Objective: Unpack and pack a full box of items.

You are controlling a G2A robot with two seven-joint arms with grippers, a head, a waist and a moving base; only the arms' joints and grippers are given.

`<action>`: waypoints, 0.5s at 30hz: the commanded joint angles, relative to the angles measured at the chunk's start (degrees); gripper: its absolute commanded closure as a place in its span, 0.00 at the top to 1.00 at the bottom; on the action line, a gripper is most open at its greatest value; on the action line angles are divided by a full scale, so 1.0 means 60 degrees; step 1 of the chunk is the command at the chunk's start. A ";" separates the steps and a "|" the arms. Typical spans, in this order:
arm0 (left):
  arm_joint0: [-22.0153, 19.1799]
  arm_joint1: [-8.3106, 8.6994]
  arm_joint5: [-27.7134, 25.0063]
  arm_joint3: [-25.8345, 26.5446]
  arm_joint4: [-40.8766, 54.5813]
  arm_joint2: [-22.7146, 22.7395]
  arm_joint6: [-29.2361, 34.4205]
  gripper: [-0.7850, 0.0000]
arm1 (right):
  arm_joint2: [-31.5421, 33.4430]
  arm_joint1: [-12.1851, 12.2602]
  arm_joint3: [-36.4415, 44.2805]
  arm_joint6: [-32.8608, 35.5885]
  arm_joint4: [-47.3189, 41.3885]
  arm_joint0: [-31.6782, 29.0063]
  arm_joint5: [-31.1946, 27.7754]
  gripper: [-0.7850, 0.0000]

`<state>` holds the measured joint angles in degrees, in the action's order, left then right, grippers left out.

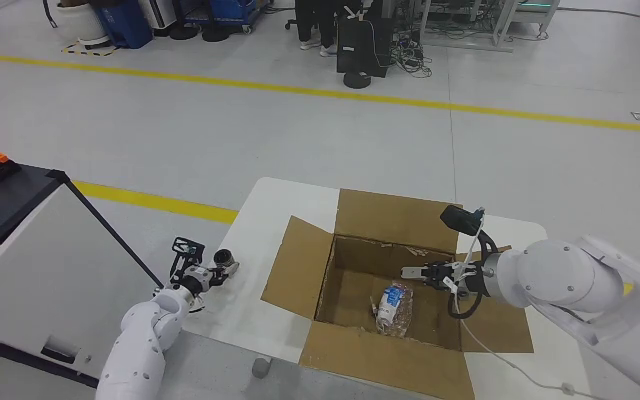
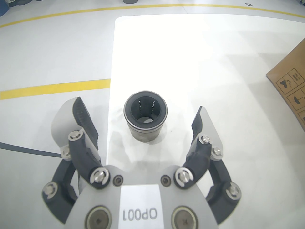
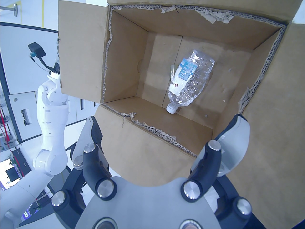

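Note:
An open cardboard box [image 1: 352, 262] stands in the middle of the white table [image 1: 268, 212]. A crumpled clear plastic bottle [image 1: 392, 306] with a blue-and-white label lies on the box floor [image 3: 188, 79], cap toward the near wall. My right gripper [image 1: 415, 272] hovers over the box's opening, open and holding nothing [image 3: 166, 122]. At the table's left edge a black hollow cylinder [image 2: 145, 119] stands upright. My left gripper [image 2: 139, 108] is open around the cylinder, with both fingers apart from it [image 1: 215, 272].
The box's four flaps are folded outward; one flap's corner [image 2: 290, 84] lies to the cylinder's right. A black-framed white bench [image 1: 40, 240] stands left of the table. Bare tabletop [image 2: 178, 48] stretches beyond the cylinder.

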<state>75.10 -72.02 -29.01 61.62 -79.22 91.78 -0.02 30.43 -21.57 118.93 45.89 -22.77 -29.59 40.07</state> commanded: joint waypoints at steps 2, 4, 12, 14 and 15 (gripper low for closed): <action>-0.0047 0.0017 0.0072 -0.0152 -0.0035 -0.0059 -0.0082 1.00 | 0.0000 0.0000 0.0000 0.0000 0.0000 0.0000 0.0001 1.00; -0.0125 0.0016 0.0190 -0.0286 0.0039 -0.0098 -0.0072 1.00 | 0.0000 0.0000 0.0000 0.0000 0.0000 0.0000 0.0001 1.00; -0.0509 -0.0022 0.0594 -0.0813 0.0202 -0.0458 0.0268 1.00 | 0.0000 0.0000 0.0000 0.0000 0.0000 0.0000 0.0001 1.00; -0.0569 -0.0025 0.0600 -0.0927 0.0226 -0.0534 0.0243 1.00 | 0.0000 0.0000 0.0000 0.0000 0.0000 0.0000 0.0001 1.00; -0.0607 -0.0025 0.0613 -0.0998 0.0224 -0.0583 0.0222 1.00 | 0.0000 0.0000 0.0000 0.0000 0.0000 0.0000 0.0001 1.00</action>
<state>71.65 -72.17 -25.40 56.01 -77.87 88.54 1.43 30.43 -21.57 118.93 45.89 -22.77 -29.59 40.07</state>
